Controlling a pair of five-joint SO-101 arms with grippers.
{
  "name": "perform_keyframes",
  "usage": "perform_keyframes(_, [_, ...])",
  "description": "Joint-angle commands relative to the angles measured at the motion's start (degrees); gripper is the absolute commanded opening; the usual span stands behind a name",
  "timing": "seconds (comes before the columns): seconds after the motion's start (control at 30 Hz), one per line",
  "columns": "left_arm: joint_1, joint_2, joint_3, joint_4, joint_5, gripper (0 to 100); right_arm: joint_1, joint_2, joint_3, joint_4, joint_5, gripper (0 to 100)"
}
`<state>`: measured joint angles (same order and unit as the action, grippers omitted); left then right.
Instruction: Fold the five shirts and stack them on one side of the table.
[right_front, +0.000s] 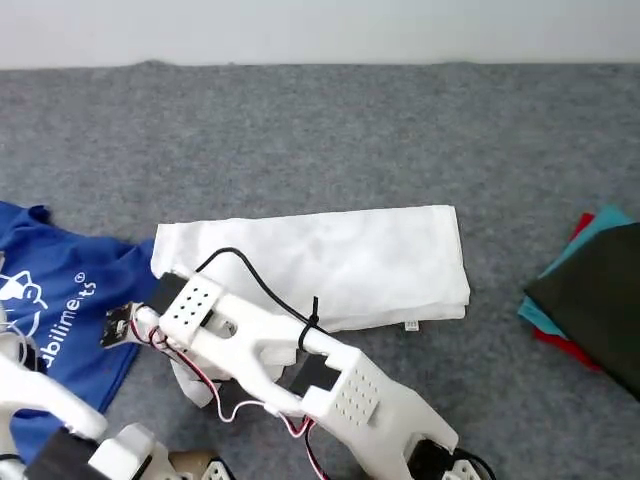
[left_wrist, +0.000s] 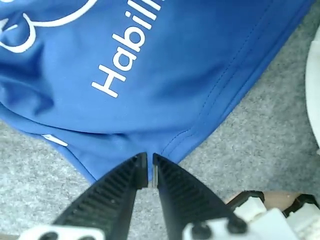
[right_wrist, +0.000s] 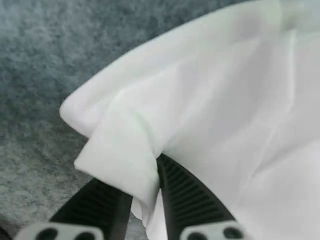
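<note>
White shirt (right_front: 330, 262) corner's pinched in my right gripper (right_wrist: 149, 186); my left gripper (left_wrist: 150, 167) is pressed together at the blue shirt's (left_wrist: 160, 75) hem.

White perforated arm shells (right_front: 350, 398), black ribbed fingers (left_wrist: 114, 194), black and red cables (right_front: 262, 288).

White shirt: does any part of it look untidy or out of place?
Yes. The white shirt lies folded in a neat strip, but its corner at the end near the blue shirt is crumpled, pinched in the right gripper.
</note>
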<state>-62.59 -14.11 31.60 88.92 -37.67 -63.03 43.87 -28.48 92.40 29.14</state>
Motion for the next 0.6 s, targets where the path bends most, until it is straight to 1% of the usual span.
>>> perform_keyframes(0.0, [0.09, -0.18, -1.98, -0.53, -0.53, 4, 2.59, -6.02, -2.29, 0.92, 1.76, 1.0])
perform_keyframes(0.13, [0.09, -0.18, -2.15, -0.53, -0.53, 4, 5.85, -7.43, -2.73, 0.66, 3.6, 1.0])
perform_keyframes(0.27, [0.09, -0.09, -3.38, -0.35, -0.53, 4, 8.57, -7.96, -6.77, 1.63, 4.66, 1.1])
perform_keyframes(0.43, [0.09, -0.09, -4.35, -0.26, -0.53, 4, 10.33, -7.43, -11.34, 1.54, 4.84, 1.1])
perform_keyframes(0.57, [0.09, -0.09, -4.26, -0.26, -0.53, 4, 10.77, -7.34, -11.96, 0.84, 7.03, 1.2])
